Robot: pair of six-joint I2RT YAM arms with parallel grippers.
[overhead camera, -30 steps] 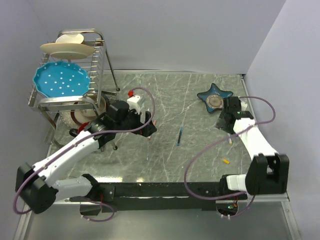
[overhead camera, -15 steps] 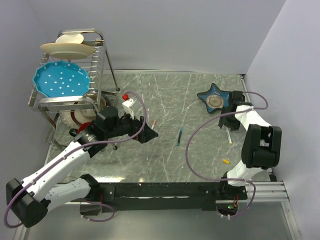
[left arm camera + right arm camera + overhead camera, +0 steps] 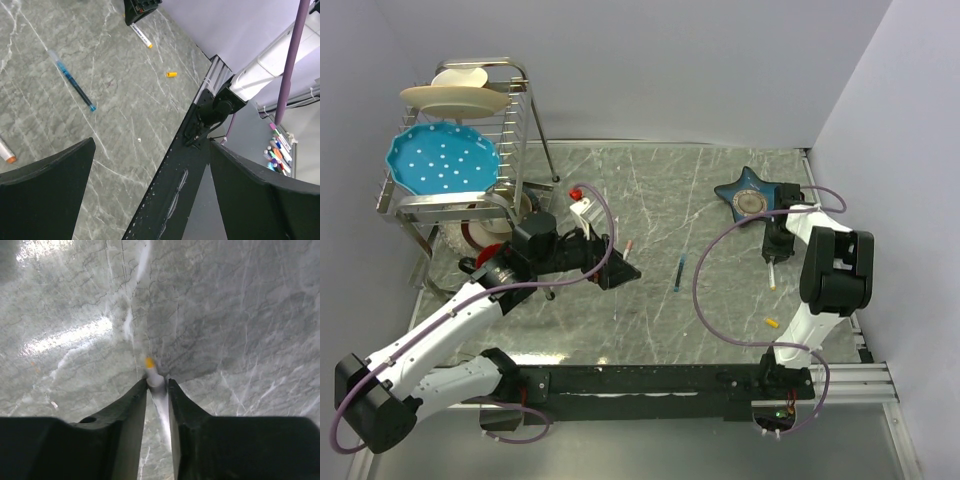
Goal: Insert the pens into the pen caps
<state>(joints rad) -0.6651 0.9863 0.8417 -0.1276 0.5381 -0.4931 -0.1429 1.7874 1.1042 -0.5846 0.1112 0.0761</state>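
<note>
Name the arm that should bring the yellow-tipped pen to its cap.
Right. The right hand grips the yellow-tipped pen, with the yellow cap close on that side. The left hand hangs open, farther away.

My right gripper (image 3: 157, 384), just on the near side of the blue star dish (image 3: 750, 196), points down with fingers pinched on a white pen (image 3: 151, 374), while my left gripper (image 3: 617, 270), well left of that dish, is held high, fingers spread wide.
</note>
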